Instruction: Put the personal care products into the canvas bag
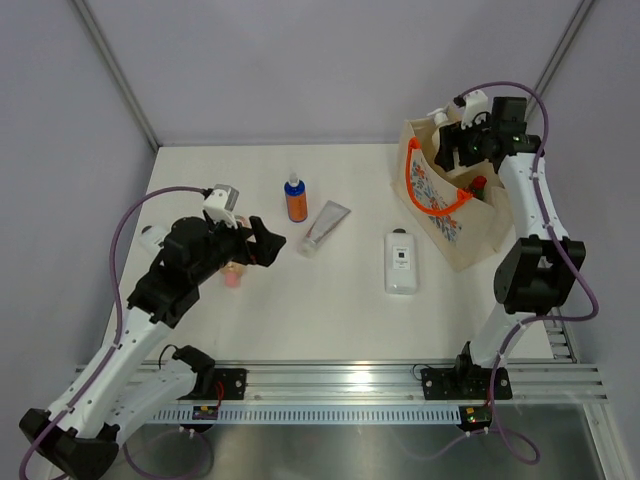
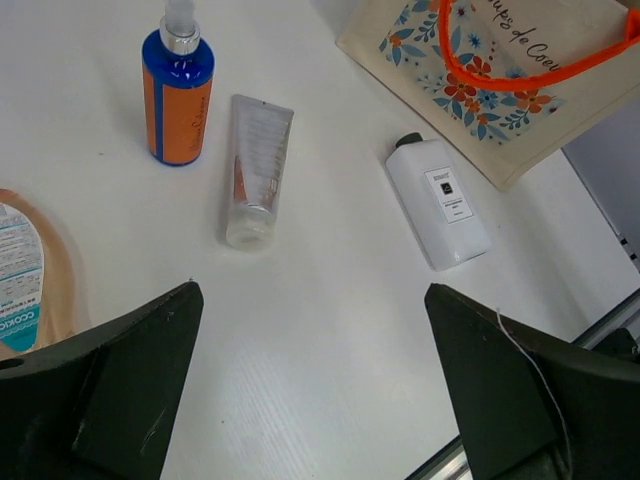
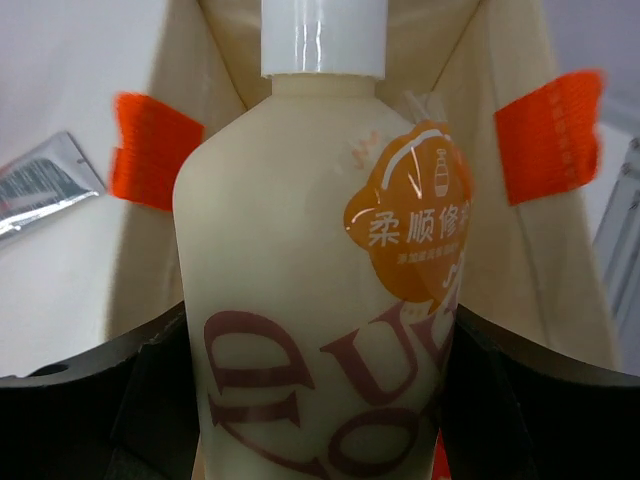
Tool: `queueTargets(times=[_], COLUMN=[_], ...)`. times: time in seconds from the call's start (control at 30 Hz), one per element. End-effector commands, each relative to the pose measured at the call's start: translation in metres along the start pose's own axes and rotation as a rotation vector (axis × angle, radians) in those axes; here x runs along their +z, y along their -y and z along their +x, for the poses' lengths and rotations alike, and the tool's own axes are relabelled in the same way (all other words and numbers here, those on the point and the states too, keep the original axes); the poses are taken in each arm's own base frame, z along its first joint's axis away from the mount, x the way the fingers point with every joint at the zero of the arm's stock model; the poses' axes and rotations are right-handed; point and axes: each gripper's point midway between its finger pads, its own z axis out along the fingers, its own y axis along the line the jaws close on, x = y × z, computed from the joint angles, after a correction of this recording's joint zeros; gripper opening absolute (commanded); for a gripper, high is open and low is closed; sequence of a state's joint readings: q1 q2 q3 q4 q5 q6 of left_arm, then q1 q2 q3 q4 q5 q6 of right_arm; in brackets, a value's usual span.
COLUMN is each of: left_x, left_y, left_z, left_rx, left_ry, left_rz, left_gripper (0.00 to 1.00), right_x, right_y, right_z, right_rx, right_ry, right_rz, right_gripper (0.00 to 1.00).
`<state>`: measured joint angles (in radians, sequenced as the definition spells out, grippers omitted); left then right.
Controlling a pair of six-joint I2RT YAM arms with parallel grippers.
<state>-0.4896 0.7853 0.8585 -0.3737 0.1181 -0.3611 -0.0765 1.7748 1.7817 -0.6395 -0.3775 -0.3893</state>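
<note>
1. Top external view: one canvas bag [image 1: 447, 222] stands at the far right of the table [image 1: 330, 315], mouth open. One orange handle loop [image 1: 412, 190] hangs over its printed left face.
2. Seven personal care products counted: five on the table, one in the bag, one in a claw.
3. One blue bottle [image 1: 295, 203] with an orange label and a clear cap stands upright at far centre.
4. One silver tube [image 1: 325, 227] lies just right of the blue bottle, not touching it.
5. One flat white bottle [image 1: 401, 264] lies between the silver tube and the bag, just beside the bag's left face.
6. One peach tube [image 1: 233, 276] lies at the left, partly under the left arm's claw.
7. One red-capped bottle [image 1: 478, 184] is inside the bag; only its cap end shows.
8. Right gripper [image 3: 325, 395] is over the bag mouth, fingers clamped on one cream bottle [image 3: 320, 250]. The bottle's white cap points upward. The right wrist view shows two orange strap patches, one on each side of the bottle.
9. Left gripper [image 2: 320, 400] has its jaws wide apart and holds nothing. It hovers over bare table just right of the peach tube.
</note>
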Motion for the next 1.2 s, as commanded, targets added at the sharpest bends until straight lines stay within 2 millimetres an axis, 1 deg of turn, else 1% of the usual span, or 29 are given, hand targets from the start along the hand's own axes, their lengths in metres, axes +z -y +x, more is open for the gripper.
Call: queueTargets(times=[0.0,0.07,0.1,0.13,0.2,0.23,0.3,0.33,0.37,0.43,0.5,0.53,0.63,0.67,0.7,0.8,0.83,0.9,0.93,0.97,1.0,1.03,1.07,1.1,1.13,1.17], left_x=[-0.004,-0.006,-0.006,-0.005,-0.004,-0.002,0.002,0.005,0.009,0.014,0.023,0.026,0.037,0.04,0.045,0.052,0.056,0.061,0.067,0.07,0.074,0.079,0.09,0.096,0.104,0.119], left_y=[-0.012,-0.014,-0.014,-0.014,-0.013,-0.013,-0.012,-0.013,-0.014,-0.016,-0.016,-0.017,-0.018,-0.016,-0.018,-0.02,-0.023,-0.026,-0.03,-0.034,-0.035,-0.039,-0.044,-0.046,-0.043,-0.044], left_z=[0.003,0.007,0.007,0.008,0.009,0.01,0.01,0.012,0.012,0.016,0.017,0.018,0.023,0.021,0.025,0.023,0.026,0.022,0.023,0.018,0.016,0.014,0.01,0.008,0.009,0.003], left_rx=[0.049,0.049,0.048,0.045,0.036,0.032,0.017,0.006,-0.002,-0.019,-0.032,-0.04,-0.05,-0.051,-0.052,-0.048,-0.048,-0.05,-0.052,-0.049,-0.044,-0.019,0.002,0.023,0.082,0.121], left_ry=[0.022,0.025,0.026,0.024,0.025,0.023,0.024,0.02,0.021,0.013,0.012,0.007,-0.022,-0.023,-0.046,-0.056,-0.069,-0.057,-0.061,-0.034,-0.026,-0.015,0.012,0.026,0.033,0.076], left_rz=[-0.041,-0.043,-0.041,-0.042,-0.034,-0.033,-0.03,-0.032,-0.038,-0.043,-0.038,-0.038,-0.044,-0.036,-0.04,-0.054,-0.066,-0.089,-0.106,-0.133,-0.138,-0.161,-0.19,-0.2,-0.194,-0.198], left_gripper=[0.99,0.99,0.99,0.99,0.99,0.99,0.99,0.99,0.99,0.99,0.99,0.99,0.99,0.99,0.99,0.99,0.99,0.99,0.99,0.99,0.99,0.99,0.99,0.99,0.99,0.99], right_x=[-0.005,0.003,0.005,0.007,0.011,0.012,0.012,0.01,0.009,0.005,0.0,-0.004,-0.015,-0.02,-0.023,-0.04,-0.048,-0.058,-0.07,-0.079,-0.089,-0.108,-0.12,-0.131,-0.148,-0.152], right_y=[0.007,0.003,0.0,-0.002,-0.004,-0.005,-0.006,-0.007,-0.007,-0.009,-0.009,-0.01,-0.012,-0.013,-0.013,-0.015,-0.018,-0.024,-0.03,-0.044,-0.055,-0.069,-0.096,-0.11,-0.126,-0.147], right_z=[-0.026,-0.015,-0.007,-0.003,0.009,0.012,0.017,0.018,0.021,0.019,0.016,0.012,0.002,-0.002,-0.005,-0.021,-0.027,-0.035,-0.043,-0.046,-0.05,-0.057,-0.053,-0.054,-0.055,-0.042], right_rx=[-0.054,-0.033,-0.021,-0.013,0.007,0.012,0.023,0.027,0.03,0.031,0.033,0.032,0.035,0.037,0.041,0.037,0.03,0.018,-0.011,-0.027,-0.075,-0.116,-0.129,-0.149,-0.185,-0.166], right_ry=[0.073,0.048,0.028,0.016,-0.023,-0.034,-0.053,-0.056,-0.061,-0.058,-0.054,-0.044,-0.022,-0.015,-0.009,0.039,0.06,0.086,0.114,0.13,0.15,0.187,0.208,0.235,0.275,0.283], right_rz=[0.03,0.0,-0.012,-0.021,-0.036,-0.041,-0.04,-0.038,-0.036,-0.038,-0.035,-0.032,-0.033,-0.041,-0.043,-0.049,-0.052,-0.074,-0.083,-0.149,-0.196,-0.241,-0.376,-0.435,-0.484,-0.601], right_gripper=[0.08,0.11,0.15,0.2,0.33,0.51,0.66,0.76,0.8,0.92,0.98,0.99,1.0,0.99,0.99,1.0,0.99,1.0,0.99,0.99,0.99,0.99,1.0,0.99,0.99,1.0])
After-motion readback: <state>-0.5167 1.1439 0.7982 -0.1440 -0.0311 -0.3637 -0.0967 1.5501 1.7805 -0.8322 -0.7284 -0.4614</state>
